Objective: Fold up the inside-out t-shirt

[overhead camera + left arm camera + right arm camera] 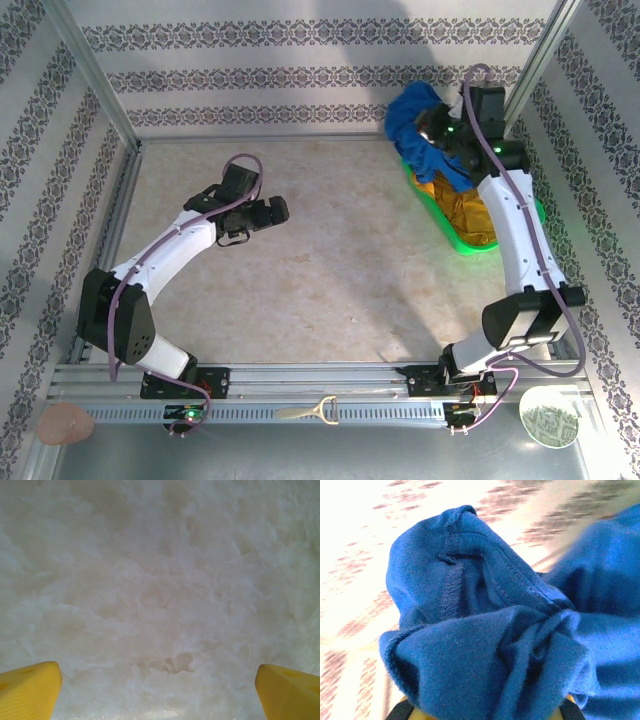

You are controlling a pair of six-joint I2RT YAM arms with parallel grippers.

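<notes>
Above the far right corner of the pale marbled table (330, 280): the right gripper (437, 128) sits buried in the royal-blue short-sleeved cloth t-shirt (413, 108), its jaws pinched together on a gathered fold. The right wrist view shows the cloth bunched hard against the fingers, raised seams outward. The shirt hangs crumpled from the right gripper, part of it in front of the patterned back wall and part trailing toward the near edge over the bright green plastic tray (478, 244). That tray also holds a mustard-yellow crumpled garment (465, 207).

The left gripper (276, 210) hangs over bare table left of centre, its yellow fingers (30, 690) spread wide with nothing between them, well apart from the shirt.

The shirt lies directly at the right gripper and far to the right of the left one, so the right arm is much the nearer. As a lump the shirt offers no clear long axis. Folding looks barely begun. By appearances, the shirt must first come out of the corner to the open middle of the table and be spread flat, without dragging the yellow garment along.
</notes>
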